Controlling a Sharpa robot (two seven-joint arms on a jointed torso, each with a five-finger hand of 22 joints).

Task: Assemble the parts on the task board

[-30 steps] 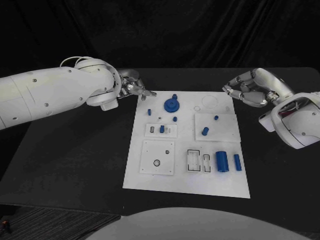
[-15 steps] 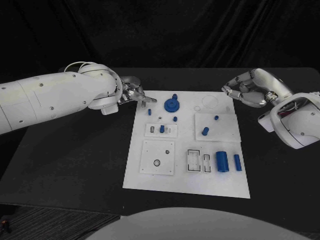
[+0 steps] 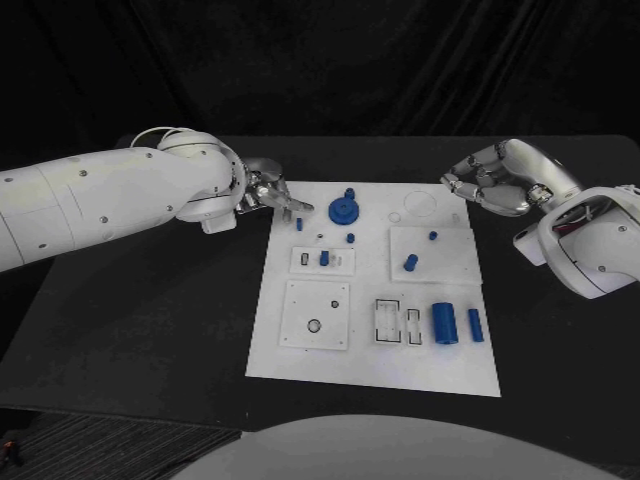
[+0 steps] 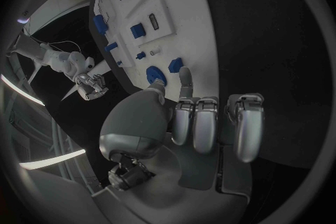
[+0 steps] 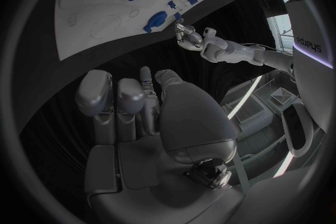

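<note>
Black table (image 3: 147, 330) under a dark curtain; at the left, the left hand (image 3: 270, 187) hovers at the task board's (image 3: 371, 370) far-left corner, fingers curled, holding nothing. Blue parts (image 3: 446, 321) lie across the board. Right hand (image 3: 489, 183) hangs clenched, empty, beside its far-right corner

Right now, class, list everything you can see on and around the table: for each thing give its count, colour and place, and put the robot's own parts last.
Table: one, black, under everything.
Task board: one, white, middle of the table.
Gear-shaped part: one, blue, far end of the board.
Large cylinder: one, blue, near right of the board.
Slim cylinder: one, blue, just right of the large cylinder.
Small parts: several, blue, scattered over the board's far half.
Left hand: one, silver, at the board's far left corner, holding nothing visible.
Right hand: one, silver, beyond the board's far right corner, fingers curled.
</note>
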